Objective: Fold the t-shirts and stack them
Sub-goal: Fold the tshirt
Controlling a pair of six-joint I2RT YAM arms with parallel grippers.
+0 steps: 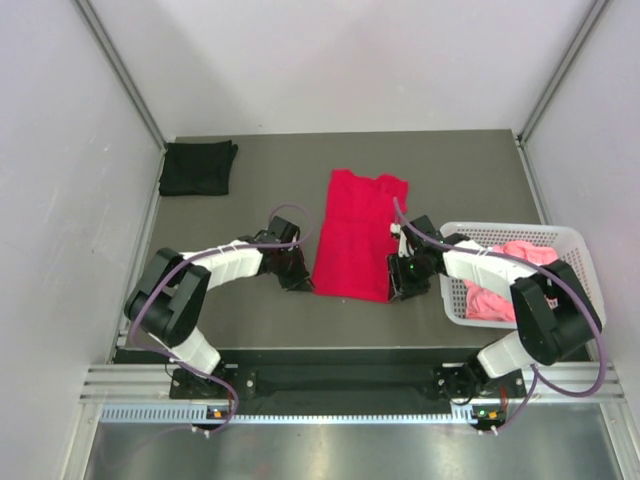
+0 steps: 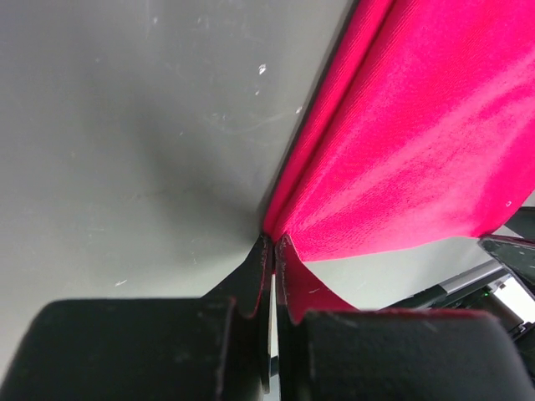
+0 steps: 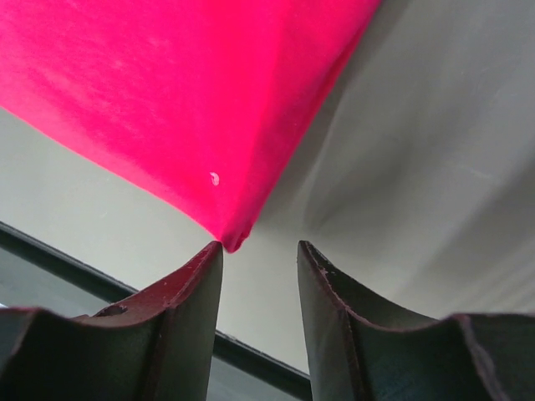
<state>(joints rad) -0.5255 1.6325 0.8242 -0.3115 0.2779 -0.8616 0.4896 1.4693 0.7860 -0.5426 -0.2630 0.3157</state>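
Observation:
The red t-shirt (image 1: 355, 235) lies flat in the middle of the table, folded into a long strip. My left gripper (image 1: 300, 283) is at its near left corner. In the left wrist view the fingers (image 2: 274, 242) are shut, with the red t-shirt (image 2: 418, 150) pinched by its edge at their tips. My right gripper (image 1: 400, 290) is at the near right corner. It stands open (image 3: 261, 246), and the corner of the red t-shirt (image 3: 184, 92) touches the tip of its left finger, not between the pads. A folded black t-shirt (image 1: 198, 167) rests at the far left. A pink t-shirt (image 1: 500, 290) lies crumpled in the basket.
A white lattice basket (image 1: 510, 228) stands at the right edge of the table, close beside the right arm. Metal frame posts rise at the far corners. The table's front edge runs a little to the near side of both grippers.

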